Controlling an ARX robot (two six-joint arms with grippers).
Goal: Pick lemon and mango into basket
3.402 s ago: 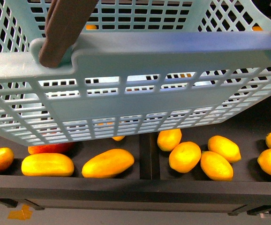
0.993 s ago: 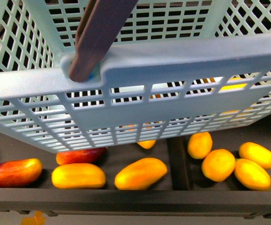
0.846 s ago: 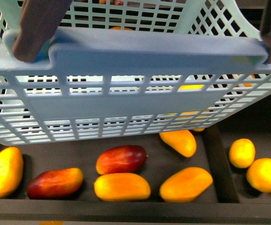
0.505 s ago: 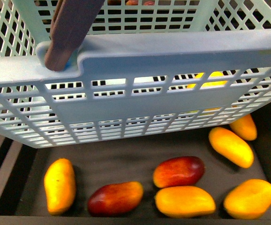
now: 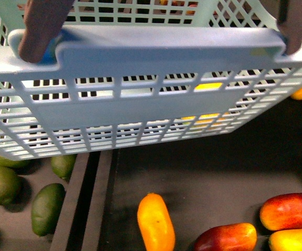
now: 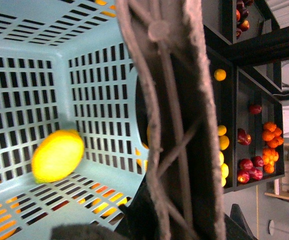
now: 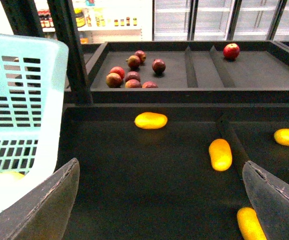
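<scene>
The turquoise basket hangs close across the top of the front view, its brown handle rising from both rim ends. My left gripper is shut on that handle and is mostly hidden behind it. The lemon lies inside the basket; its yellow shows through the slots. Two red mangoes lie on the dark shelf at the lower right. My right gripper is open and empty above the dark shelf, beside the basket's corner.
Green avocados lie in the left compartment past a divider. Yellow mangoes lie near the red ones and under my right gripper. Red apples sit on the shelf behind.
The shelf has slid to the right in the front view: the lemons left the view, the red mangoes moved to the lower right, avocados appeared at the left. The basket stays held.
</scene>
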